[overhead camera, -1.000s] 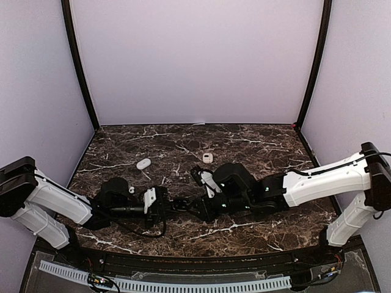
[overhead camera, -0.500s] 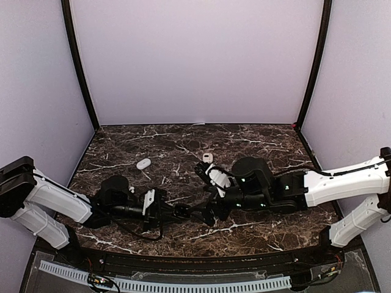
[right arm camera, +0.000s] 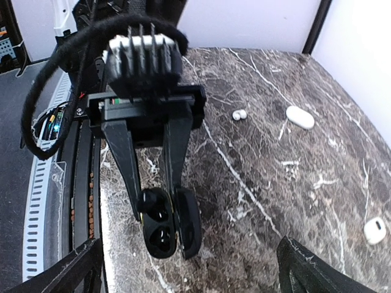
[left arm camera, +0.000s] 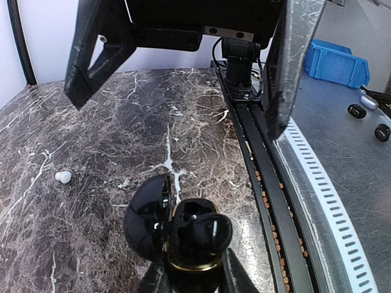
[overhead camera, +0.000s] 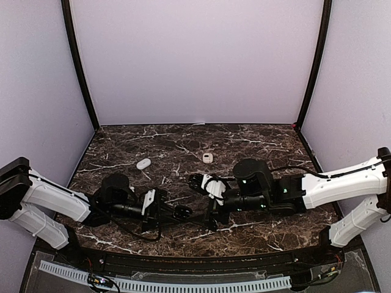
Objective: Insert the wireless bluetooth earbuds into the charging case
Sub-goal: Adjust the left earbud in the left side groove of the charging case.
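My left gripper (left arm camera: 194,282) is shut on the black charging case (left arm camera: 194,237), low over the marble. The case's lid (left arm camera: 145,215) hangs open to the side. A glossy black rounded lump sits in its cavity; I cannot tell whether it is an earbud. The case (overhead camera: 181,212) and left gripper (overhead camera: 171,211) lie just left of my right gripper (overhead camera: 204,201), which is open and empty. In the right wrist view the case (right arm camera: 160,231) lies ahead of the right gripper (right arm camera: 195,274). One white earbud lies beyond it.
A white oval case (overhead camera: 143,163) lies at the back left of the marble table (overhead camera: 263,143). A small white piece with a dark spot (overhead camera: 208,157) lies at the back centre. A black rail (left arm camera: 269,201) and slotted metal strip (left arm camera: 330,207) run along the near edge.
My right gripper has opened wide and drawn back to the right, away from the case. The left gripper has kept its hold on the case and barely moved.
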Action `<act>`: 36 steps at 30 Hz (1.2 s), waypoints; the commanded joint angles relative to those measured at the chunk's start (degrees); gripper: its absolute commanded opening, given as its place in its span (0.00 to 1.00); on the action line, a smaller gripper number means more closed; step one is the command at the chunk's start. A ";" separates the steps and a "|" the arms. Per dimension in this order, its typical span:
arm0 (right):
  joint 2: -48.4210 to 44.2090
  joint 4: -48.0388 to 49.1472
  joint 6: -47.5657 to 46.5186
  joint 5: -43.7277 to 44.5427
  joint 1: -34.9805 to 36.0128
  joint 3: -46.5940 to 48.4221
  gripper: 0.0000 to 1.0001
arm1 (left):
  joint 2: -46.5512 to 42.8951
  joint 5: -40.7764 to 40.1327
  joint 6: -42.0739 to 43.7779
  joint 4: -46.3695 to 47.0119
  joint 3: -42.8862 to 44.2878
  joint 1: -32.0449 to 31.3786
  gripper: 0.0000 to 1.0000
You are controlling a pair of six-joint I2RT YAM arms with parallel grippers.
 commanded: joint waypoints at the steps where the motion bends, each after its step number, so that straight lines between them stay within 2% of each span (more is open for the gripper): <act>1: 2.21 2.15 -4.83 -1.91 0.10 3.05 0.99 | -2.03 1.02 0.47 -0.90 0.96 0.20 0.17; 13: 8.23 4.63 -5.75 -1.07 0.20 6.91 0.99 | -1.29 2.47 0.40 -0.28 1.04 0.20 0.17; 36: 8.06 5.20 -5.65 3.29 -0.12 4.53 0.97 | -2.05 8.24 0.91 0.51 0.51 0.20 0.17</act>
